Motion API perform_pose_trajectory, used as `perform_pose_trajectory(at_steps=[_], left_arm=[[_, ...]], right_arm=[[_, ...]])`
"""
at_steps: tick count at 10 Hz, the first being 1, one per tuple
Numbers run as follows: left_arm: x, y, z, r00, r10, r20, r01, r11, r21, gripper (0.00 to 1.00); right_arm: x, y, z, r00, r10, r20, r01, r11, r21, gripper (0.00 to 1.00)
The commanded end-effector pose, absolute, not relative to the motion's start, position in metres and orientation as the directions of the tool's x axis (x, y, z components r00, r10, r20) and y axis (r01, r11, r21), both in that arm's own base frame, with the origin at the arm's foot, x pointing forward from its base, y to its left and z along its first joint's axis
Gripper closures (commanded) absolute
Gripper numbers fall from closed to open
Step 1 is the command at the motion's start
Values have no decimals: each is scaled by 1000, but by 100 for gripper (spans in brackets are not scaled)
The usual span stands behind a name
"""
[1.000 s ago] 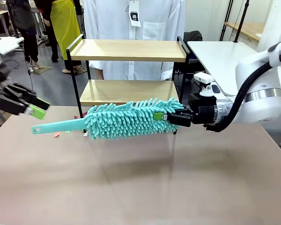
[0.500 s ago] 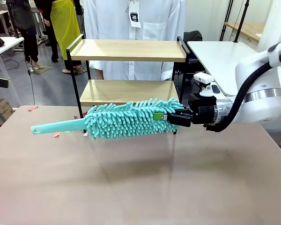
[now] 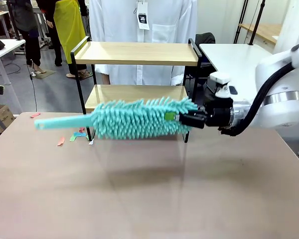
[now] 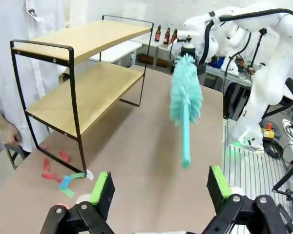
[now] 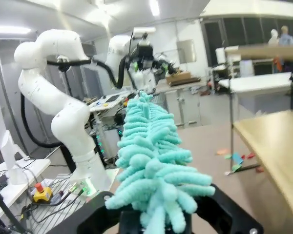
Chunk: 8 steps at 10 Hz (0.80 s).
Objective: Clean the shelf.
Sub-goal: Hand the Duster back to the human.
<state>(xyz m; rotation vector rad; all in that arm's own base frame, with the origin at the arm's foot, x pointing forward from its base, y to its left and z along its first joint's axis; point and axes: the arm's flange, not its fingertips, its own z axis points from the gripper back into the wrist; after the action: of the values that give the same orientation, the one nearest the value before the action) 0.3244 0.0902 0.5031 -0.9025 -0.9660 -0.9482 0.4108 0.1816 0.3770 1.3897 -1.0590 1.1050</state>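
Front view: duster [image 3: 139, 118] before shelf [image 3: 134, 74]; paper scraps [image 3: 72, 137] beside leg

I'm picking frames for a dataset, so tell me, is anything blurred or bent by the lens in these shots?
Front view: the teal duster in the right gripper is smeared by motion, its handle end softest; the shelf stays sharp. Left wrist view: the duster's handle is blurred and the shelf's frame bows from the wide lens. Right wrist view: the close fibres are soft.

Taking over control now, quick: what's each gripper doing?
Left gripper: open, holding nothing.
Right gripper: shut on the teal duster's fluffy end.
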Motion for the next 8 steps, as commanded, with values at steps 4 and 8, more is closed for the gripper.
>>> perform_pose_trajectory(at_steps=[4, 8], left_arm=[[324, 90, 507, 263, -224, 938, 932, 309, -188, 0], [324, 90, 507, 263, -224, 938, 932, 309, -188, 0]], right_arm=[[395, 142, 507, -64, -205, 977, -980, 197, -22, 84], [393, 71, 560, -199, -167, 966, -797, 600, -60, 84]])
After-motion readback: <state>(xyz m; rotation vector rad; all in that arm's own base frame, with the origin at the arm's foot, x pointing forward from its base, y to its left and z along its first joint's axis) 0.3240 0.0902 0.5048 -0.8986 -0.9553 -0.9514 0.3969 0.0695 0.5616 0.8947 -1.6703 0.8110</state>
